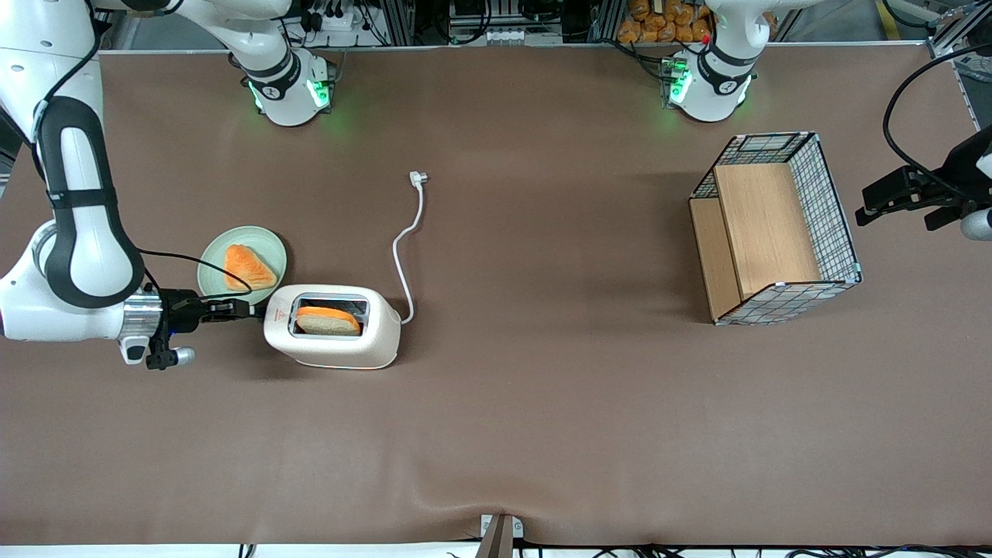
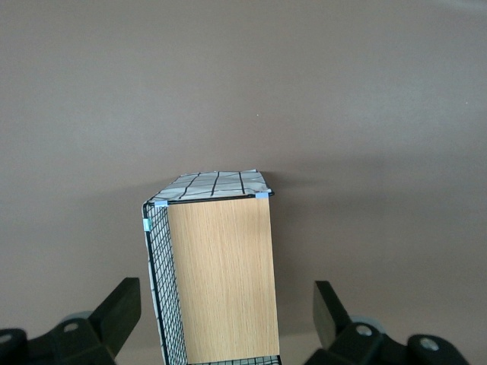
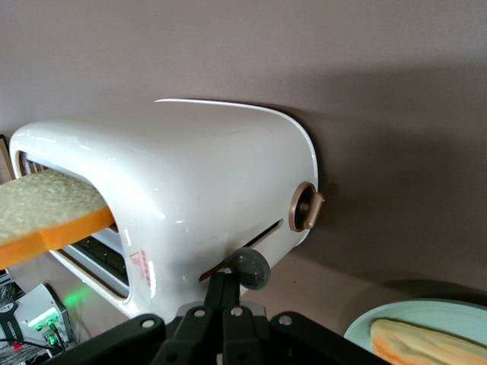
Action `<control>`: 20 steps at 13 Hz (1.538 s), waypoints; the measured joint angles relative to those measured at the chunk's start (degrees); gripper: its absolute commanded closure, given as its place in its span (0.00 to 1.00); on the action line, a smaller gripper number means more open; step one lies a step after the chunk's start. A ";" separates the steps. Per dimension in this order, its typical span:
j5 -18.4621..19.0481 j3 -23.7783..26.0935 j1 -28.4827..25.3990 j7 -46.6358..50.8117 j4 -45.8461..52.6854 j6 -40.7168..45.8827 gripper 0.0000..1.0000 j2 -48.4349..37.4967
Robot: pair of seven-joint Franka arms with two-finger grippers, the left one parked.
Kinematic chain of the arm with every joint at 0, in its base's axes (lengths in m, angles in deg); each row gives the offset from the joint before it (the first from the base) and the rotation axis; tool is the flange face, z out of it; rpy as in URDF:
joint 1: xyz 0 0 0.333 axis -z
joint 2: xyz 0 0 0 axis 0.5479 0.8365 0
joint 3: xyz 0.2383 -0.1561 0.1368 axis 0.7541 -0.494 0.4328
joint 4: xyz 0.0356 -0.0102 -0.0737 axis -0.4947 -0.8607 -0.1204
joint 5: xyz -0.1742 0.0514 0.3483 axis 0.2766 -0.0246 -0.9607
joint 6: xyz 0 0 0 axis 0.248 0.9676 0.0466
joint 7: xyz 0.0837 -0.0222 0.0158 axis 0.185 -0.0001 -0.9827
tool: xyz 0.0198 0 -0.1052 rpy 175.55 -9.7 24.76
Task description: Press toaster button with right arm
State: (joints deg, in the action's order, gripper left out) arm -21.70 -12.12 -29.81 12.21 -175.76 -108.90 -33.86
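The white toaster (image 1: pixel 333 329) lies on the brown table with a slice of bread (image 1: pixel 328 319) in its top slot. My right arm's gripper (image 1: pixel 249 310) is level with the toaster's narrow end, the end away from the cord. Its fingers are shut together with nothing between them. In the right wrist view the shut gripper (image 3: pixel 227 283) has its tips against the grey button (image 3: pixel 251 268), which sticks out of a slit in the toaster (image 3: pixel 190 175). The bread slice (image 3: pixel 46 213) pokes out of the slot.
A pale green plate (image 1: pixel 213 260) with a piece of toast (image 1: pixel 248 267) sits beside the gripper, farther from the front camera; its rim (image 3: pixel 365 325) shows by the fingers. A bronze knob (image 3: pixel 307 207) is on the toaster's end. The white cord (image 1: pixel 403 256) trails away. A wire-and-wood basket (image 1: pixel 833 209) stands toward the parked arm's end.
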 measured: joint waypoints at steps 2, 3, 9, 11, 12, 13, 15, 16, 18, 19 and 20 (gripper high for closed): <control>-0.26 0.00 0.41 -0.83 0.01 -0.27 1.00 0.69; -0.82 0.00 0.68 -1.33 0.01 -0.29 1.00 1.11; -2.66 0.01 1.31 -3.51 0.08 -0.43 1.00 2.94; -2.75 0.01 1.32 -3.93 0.08 -0.59 1.00 3.49; -2.90 0.01 1.35 -4.00 0.11 -0.76 1.00 3.84; -3.18 0.01 1.38 -4.03 0.14 -0.97 1.00 4.23; -3.76 0.01 1.54 -4.13 0.14 -1.16 1.00 4.81; -3.92 0.01 1.61 -4.15 0.14 -1.11 1.00 4.85; -4.00 0.01 1.63 -4.16 0.15 -1.11 1.00 4.88; -4.03 0.01 1.64 -4.16 0.15 -1.16 1.00 4.89; -4.07 0.01 1.64 -4.16 0.15 -1.23 1.00 4.92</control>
State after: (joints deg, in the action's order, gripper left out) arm -25.77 -12.11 -28.17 8.06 -175.61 -110.13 -28.95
